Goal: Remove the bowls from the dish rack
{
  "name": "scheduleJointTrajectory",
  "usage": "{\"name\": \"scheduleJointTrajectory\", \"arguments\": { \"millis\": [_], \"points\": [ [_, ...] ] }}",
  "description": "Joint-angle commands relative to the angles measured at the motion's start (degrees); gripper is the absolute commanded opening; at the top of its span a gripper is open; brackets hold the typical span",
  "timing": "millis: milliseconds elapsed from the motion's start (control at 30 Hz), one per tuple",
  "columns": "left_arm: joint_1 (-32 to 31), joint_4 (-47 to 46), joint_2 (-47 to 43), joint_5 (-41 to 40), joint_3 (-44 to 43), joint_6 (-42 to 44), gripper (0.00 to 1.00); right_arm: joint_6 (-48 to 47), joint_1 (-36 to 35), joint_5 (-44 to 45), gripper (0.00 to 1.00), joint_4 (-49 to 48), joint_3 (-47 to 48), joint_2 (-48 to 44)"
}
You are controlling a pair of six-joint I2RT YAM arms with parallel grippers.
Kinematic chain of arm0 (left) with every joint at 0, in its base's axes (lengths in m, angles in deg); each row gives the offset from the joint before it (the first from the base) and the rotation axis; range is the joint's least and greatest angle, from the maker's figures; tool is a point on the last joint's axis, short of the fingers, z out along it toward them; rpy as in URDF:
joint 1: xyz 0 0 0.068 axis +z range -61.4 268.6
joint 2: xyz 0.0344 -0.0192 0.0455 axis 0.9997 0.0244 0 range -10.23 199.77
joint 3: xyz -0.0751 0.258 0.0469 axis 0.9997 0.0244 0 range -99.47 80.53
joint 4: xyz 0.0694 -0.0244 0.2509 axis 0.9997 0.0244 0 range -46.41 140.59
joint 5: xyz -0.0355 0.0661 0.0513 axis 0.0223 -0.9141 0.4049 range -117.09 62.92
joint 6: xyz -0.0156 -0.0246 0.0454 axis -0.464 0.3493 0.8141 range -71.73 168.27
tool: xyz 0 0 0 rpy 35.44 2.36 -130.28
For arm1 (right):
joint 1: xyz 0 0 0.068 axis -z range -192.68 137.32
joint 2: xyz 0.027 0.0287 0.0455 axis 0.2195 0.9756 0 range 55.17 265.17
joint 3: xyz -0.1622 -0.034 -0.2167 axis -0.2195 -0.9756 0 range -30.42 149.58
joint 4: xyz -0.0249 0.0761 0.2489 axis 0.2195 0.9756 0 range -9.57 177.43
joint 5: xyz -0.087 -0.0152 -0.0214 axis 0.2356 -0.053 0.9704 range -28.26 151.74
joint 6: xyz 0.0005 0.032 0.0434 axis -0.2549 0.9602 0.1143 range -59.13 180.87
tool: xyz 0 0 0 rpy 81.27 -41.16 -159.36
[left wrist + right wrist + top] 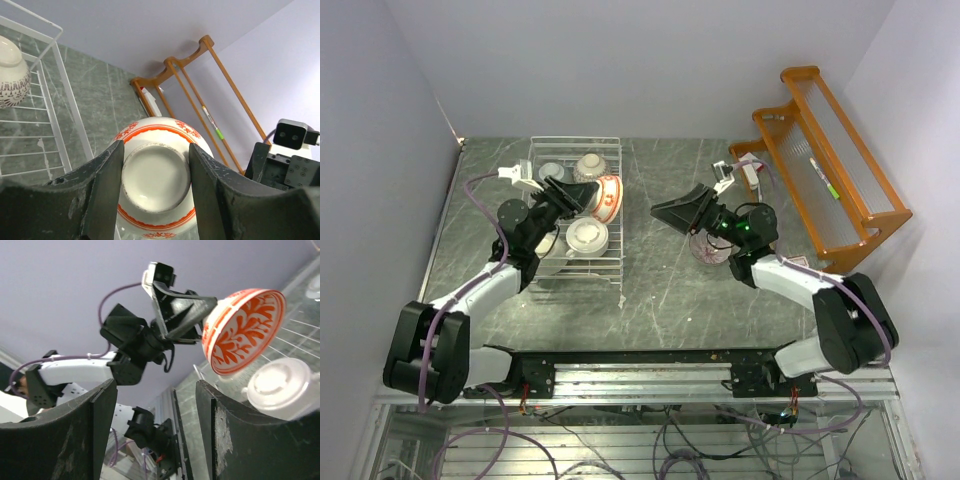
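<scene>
Top external view: the white wire-grid dish rack (580, 268) sits on the dark green marbled table (660, 300), and every position below is taken from that rack.

Finding one. My left pincer (588, 195) is clenched on a white ceramic bowl with an orange-red pattern (607, 197). The bowl is raised off the wires above the rack's right-hand side. It is tipped on edge, with its mouth facing away from the rack to the right.

The left wrist view agrees. My left pincer (155, 150) has its black fingers (102, 190) pressed against either side of the bowl (155, 185), and the foot ring faces the lens.

Finding two. Four dishes lie inside the rack:
- a small grey bowl (551, 172) toward the far left corner
- a cream bowl with a dark patterned band (590, 165) beside it at the far side
- an upturned plain white bowl (587, 236) near the middle
- a white dish at the near left, partly under my left arm

Finding three. My right pincer (665, 211) is released and hangs just right of the rack, pointing toward it. In the right wrist view (155, 430) its dark fingers (97, 440) stand apart with nothing between them. Beyond them is the red leafy inside of the raised bowl (245, 332).

Finding four. A pink-patterned bowl (705, 252) rests on the table right of the rack, partly hidden under my right arm. An orange wooden shelf rack (830, 165) stands well to the right of the dish rack, by the wall.
</scene>
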Motion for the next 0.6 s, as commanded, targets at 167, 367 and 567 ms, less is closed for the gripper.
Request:
{"name": "scheduleJointTrajectory", "arguments": {
  "millis": [167,367,567],
  "points": [
    [0.4,-23.2,2.7,3.9,2.6,-9.4,0.07,12.8,0.2,-2.0,0.61,-19.5,2.6,9.0],
    [-0.6,-19.9,0.0,2.2,3.7,-7.7,0.07,11.1,-0.3,-2.0,0.61,-16.4,4.2,10.1],
    [-3.1,-19.4,0.1,1.6,3.4,-7.0,0.07,11.4,-1.2,-1.8,0.6,-16.7,6.0,12.9]
  ]
}}
